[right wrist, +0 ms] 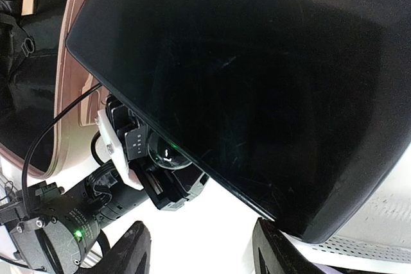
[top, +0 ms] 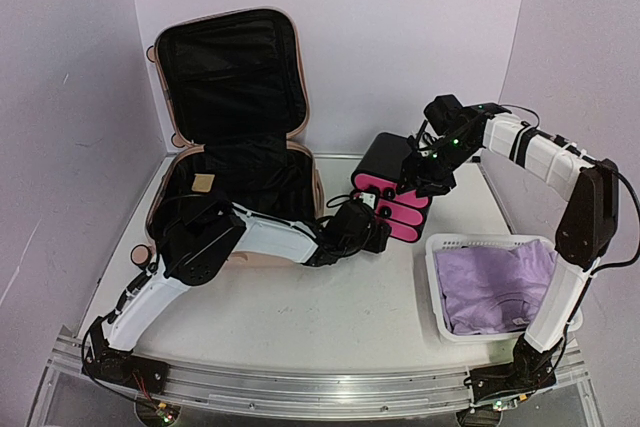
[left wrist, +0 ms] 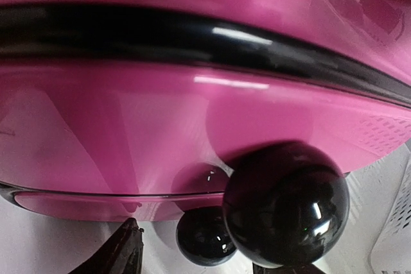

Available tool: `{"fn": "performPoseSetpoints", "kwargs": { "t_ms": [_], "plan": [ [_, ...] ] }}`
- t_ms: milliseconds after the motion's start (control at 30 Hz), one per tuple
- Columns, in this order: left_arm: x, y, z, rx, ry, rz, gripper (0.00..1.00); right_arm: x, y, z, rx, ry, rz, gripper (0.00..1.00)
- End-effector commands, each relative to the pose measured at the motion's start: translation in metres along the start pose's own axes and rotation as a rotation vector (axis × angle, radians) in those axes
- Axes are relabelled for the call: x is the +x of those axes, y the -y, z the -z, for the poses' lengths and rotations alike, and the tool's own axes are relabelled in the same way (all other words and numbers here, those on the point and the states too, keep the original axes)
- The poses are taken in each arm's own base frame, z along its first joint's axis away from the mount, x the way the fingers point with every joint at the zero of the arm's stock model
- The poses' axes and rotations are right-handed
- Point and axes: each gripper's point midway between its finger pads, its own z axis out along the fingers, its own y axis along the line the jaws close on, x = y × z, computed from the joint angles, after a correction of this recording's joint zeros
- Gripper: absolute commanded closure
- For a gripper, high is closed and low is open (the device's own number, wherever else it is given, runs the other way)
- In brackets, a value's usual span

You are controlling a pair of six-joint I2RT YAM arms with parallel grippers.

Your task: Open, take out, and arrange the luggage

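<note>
The luggage [top: 240,172], a pale pink hard-shell suitcase, lies open at the back left with its lid upright and its black lining showing. Its rim also shows in the right wrist view [right wrist: 69,75]. A black-and-pink drawer box [top: 385,162] stands on the table to its right. My left gripper [top: 366,228] is open at the box's pink drawer fronts. In the left wrist view [left wrist: 204,260] a black knob [left wrist: 204,235] sits between the fingertips, and a larger knob [left wrist: 286,205] is nearer. My right gripper [top: 432,179] is open over the box's right end, its fingers wide apart beside the black top [right wrist: 257,75].
A white perforated basket [top: 436,292] holding purple cloth [top: 495,282] stands at the front right, beside the right arm. Its wall shows at the edge of the left wrist view [left wrist: 395,235]. White walls close in the back and sides.
</note>
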Motion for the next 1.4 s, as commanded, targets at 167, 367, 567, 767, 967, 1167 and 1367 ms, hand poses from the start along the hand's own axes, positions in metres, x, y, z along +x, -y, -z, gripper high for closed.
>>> {"fn": "performPoseSetpoints", "kwargs": {
  "t_ms": [167,367,567,767,967,1167,1367],
  "plan": [
    [-0.023,0.01,-0.004,0.038,0.047,0.016,0.57,-0.01,-0.007,0.013,-0.02,0.057,0.009,0.45],
    [-0.024,0.011,0.001,0.043,0.041,0.007,0.68,-0.01,-0.007,0.013,-0.02,0.055,0.007,0.44],
    [-0.032,0.016,0.024,0.046,0.035,-0.019,0.74,-0.01,-0.004,0.01,-0.011,0.055,0.008,0.45],
    [-0.022,0.022,0.056,0.066,-0.009,-0.043,0.76,-0.01,-0.001,0.01,0.006,0.062,0.015,0.45],
    [0.001,0.026,0.089,0.079,-0.069,-0.052,0.76,-0.009,0.002,0.01,0.017,0.065,0.019,0.44],
    [0.015,0.027,0.104,0.094,-0.108,-0.039,0.72,-0.01,0.0,0.008,0.008,0.065,0.015,0.45],
    [0.003,0.032,0.119,0.126,-0.097,-0.081,0.48,-0.009,-0.001,0.009,0.002,0.066,0.012,0.44]
  ]
}}
